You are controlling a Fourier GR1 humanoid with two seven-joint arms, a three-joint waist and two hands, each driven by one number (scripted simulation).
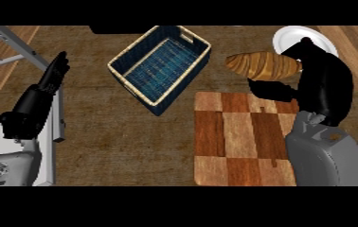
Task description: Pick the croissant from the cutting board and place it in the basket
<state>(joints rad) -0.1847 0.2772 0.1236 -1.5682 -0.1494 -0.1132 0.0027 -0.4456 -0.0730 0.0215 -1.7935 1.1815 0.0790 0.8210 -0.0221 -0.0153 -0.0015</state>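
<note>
Croissant (262, 64) upper right of frame, clamped in right hand (318, 79) by its right end, above cutting board (237, 136). Likely light, flaky, crushable. Basket (122, 67) upper centre; left hand (52, 74) left edge, fingers straight.

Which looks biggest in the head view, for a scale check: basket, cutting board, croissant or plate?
1. Cutting board and basket: too alike to rank.
2. Croissant, held up nearer the camera by the right hand, so unsure.
3. Plate, partly hidden.

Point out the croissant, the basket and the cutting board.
croissant (260, 64): head view, middle of its ridged brown top.
basket (130, 82): head view, pale rim on its left side.
cutting board (234, 141): head view, bare checkered wood at its middle.
</note>
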